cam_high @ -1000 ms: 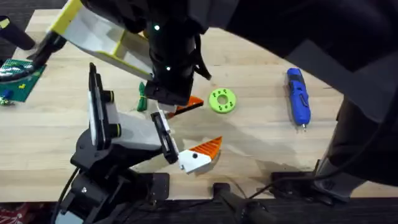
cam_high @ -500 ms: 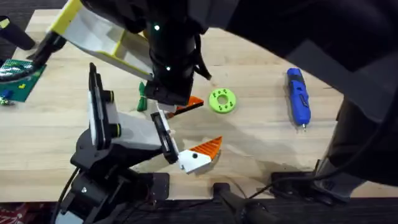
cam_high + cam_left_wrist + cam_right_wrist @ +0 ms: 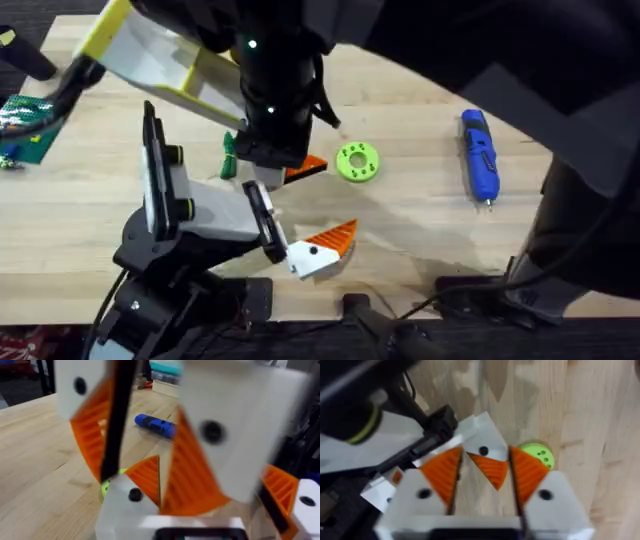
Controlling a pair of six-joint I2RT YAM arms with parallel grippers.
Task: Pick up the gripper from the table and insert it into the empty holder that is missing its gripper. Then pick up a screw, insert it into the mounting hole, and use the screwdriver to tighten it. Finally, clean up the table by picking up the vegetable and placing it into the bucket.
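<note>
My right arm reaches across the table (image 3: 420, 215), and my right gripper (image 3: 290, 172) (image 3: 487, 451) is shut on the loose white, orange-padded gripper (image 3: 490, 467). It holds the piece against the black rail of the empty holder (image 3: 262, 205) on my left arm. My left gripper (image 3: 325, 198) is open, its one mounted orange-padded finger (image 3: 322, 250) at the rail's other end. The small dark green vegetable (image 3: 228, 157) lies just left of them. Far right lies the blue screwdriver (image 3: 480, 155) (image 3: 155, 425). A yellow-and-white bucket (image 3: 160, 60) sits at the back left. No screw is in view.
A lime-green ring with holes (image 3: 357, 162) (image 3: 537, 455) lies right of the grippers. A flat green studded board (image 3: 25, 125) sits at the far left edge. Bare wood stretches between the ring and the screwdriver.
</note>
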